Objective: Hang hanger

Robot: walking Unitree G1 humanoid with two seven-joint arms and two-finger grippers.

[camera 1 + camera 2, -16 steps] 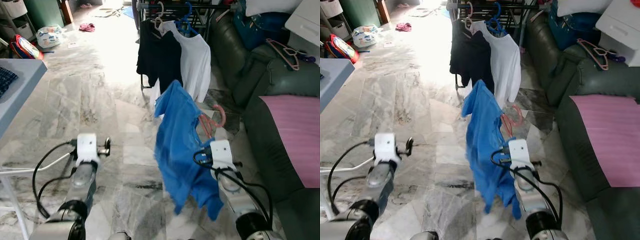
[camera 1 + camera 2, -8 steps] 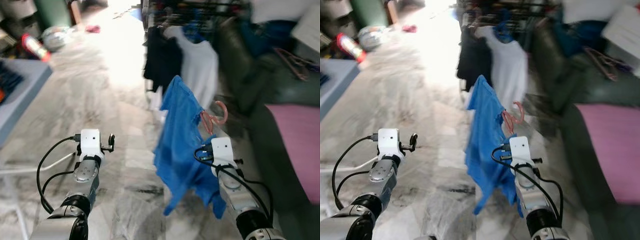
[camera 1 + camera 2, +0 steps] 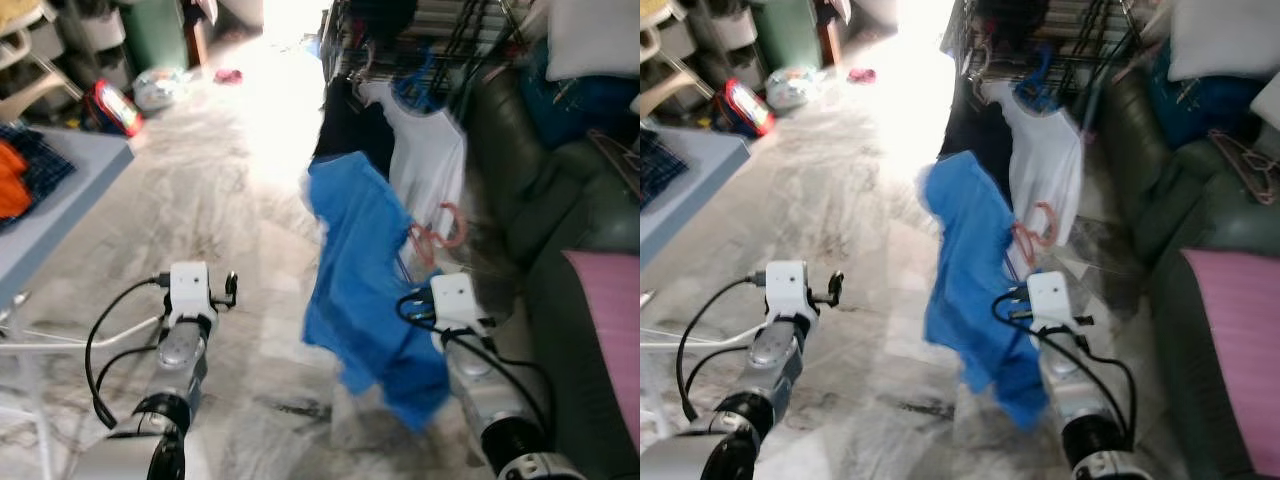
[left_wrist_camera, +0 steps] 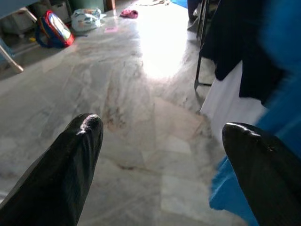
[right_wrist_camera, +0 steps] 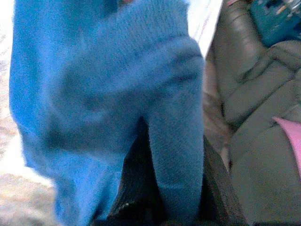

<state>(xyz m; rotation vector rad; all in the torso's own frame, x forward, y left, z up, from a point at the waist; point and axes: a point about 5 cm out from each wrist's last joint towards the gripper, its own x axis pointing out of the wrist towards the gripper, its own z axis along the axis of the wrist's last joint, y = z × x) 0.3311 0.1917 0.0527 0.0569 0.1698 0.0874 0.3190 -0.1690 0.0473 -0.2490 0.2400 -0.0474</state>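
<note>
A blue shirt (image 3: 360, 270) hangs on a pink hanger whose hook (image 3: 446, 224) sticks out beside it. My right gripper (image 5: 171, 188) is shut on the shirt's cloth, which runs down between its dark fingers (image 5: 136, 188). The right wrist (image 3: 452, 298) is raised in front of me, with the shirt draped over its fingers. Ahead stands a dark clothes rack (image 3: 420, 30) holding a black garment (image 3: 345, 125) and a white shirt (image 3: 432, 150) on a blue hanger (image 3: 415, 85). My left gripper (image 4: 164, 165) is open and holds nothing, hovering over the marble floor.
A dark green sofa (image 3: 560, 190) with a pink cushion (image 3: 610, 330) runs along the right. A light blue table (image 3: 60, 195) with an orange cloth stands at the left. A red bag (image 3: 115, 105) and a plastic bag (image 3: 160, 85) lie at the far left.
The whole view has shifted and blurred as the camera moved; the rack now looks nearer and lower in the picture. My right gripper still holds the blue shirt.
</note>
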